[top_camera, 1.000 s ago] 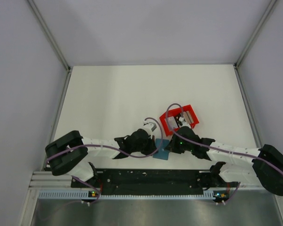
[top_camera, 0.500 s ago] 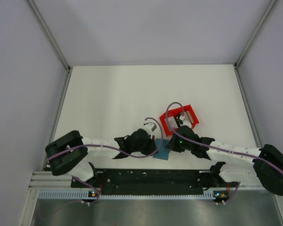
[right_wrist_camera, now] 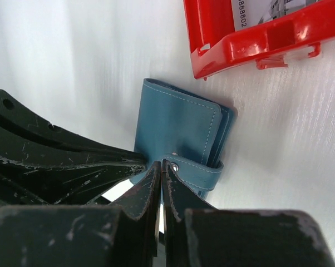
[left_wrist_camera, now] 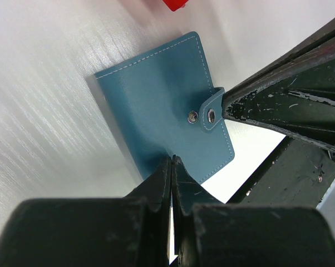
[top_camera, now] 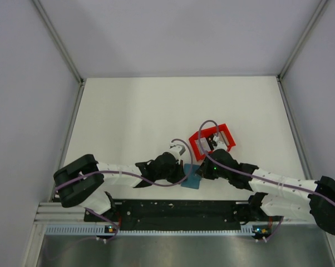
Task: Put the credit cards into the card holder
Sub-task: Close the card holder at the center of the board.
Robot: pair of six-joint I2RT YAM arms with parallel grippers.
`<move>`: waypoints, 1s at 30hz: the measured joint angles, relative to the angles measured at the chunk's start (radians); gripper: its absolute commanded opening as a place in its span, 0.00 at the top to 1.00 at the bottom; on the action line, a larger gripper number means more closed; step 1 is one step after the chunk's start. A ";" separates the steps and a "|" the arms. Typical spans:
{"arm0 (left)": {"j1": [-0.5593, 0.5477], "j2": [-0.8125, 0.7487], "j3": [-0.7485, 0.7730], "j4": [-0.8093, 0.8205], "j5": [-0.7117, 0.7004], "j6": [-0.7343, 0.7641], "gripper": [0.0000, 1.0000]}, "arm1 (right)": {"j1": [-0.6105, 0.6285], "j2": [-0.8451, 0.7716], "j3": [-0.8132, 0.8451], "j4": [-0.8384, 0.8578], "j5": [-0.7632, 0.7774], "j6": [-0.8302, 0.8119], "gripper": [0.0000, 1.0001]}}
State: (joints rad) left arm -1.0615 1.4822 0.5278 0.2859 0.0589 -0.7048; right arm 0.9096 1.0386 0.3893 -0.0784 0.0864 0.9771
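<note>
Closest to me, both my left gripper (left_wrist_camera: 172, 161) and my right gripper (right_wrist_camera: 161, 164) are closed, their tips against the one teal wallet (left_wrist_camera: 156, 105), which lies shut and flat on the table (top_camera: 128, 111) between them; whether they pinch it I cannot tell. It looks light, soft and a little slippery, so I would take it by its strap (right_wrist_camera: 198, 177) or a stitched edge. Further away, one red tray (right_wrist_camera: 212, 33) holds the thin, stiff cards (right_wrist_camera: 267, 11), and I can make out more than one.
</note>
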 measured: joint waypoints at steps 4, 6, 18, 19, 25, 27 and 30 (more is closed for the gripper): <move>0.000 0.000 0.000 0.000 0.000 0.000 1.00 | 0.000 -0.002 0.000 -0.011 0.000 0.001 0.98; 0.000 0.000 0.000 0.000 0.000 0.000 1.00 | 0.000 0.004 0.000 -0.018 0.000 0.003 0.98; 0.000 0.000 0.000 0.000 0.000 0.000 1.00 | 0.005 0.078 0.000 -0.013 -0.001 0.012 0.98; 0.000 0.000 0.000 0.000 0.000 0.000 1.00 | 0.005 0.085 0.002 -0.009 -0.001 0.012 0.98; 0.000 0.000 0.000 0.000 0.000 0.000 1.00 | 0.005 0.108 0.013 0.013 -0.004 0.011 0.98; 0.000 0.000 0.000 0.000 0.000 0.000 1.00 | 0.005 0.109 0.013 0.020 -0.006 0.011 0.98; 0.000 0.000 0.000 0.000 0.000 0.000 1.00 | 0.005 0.112 0.013 0.026 -0.005 0.011 0.98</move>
State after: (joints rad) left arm -1.0615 1.4822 0.5278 0.2855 0.0589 -0.7048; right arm 0.9142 1.1503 0.4023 -0.0521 0.0811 0.9886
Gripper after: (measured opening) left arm 0.008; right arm 0.025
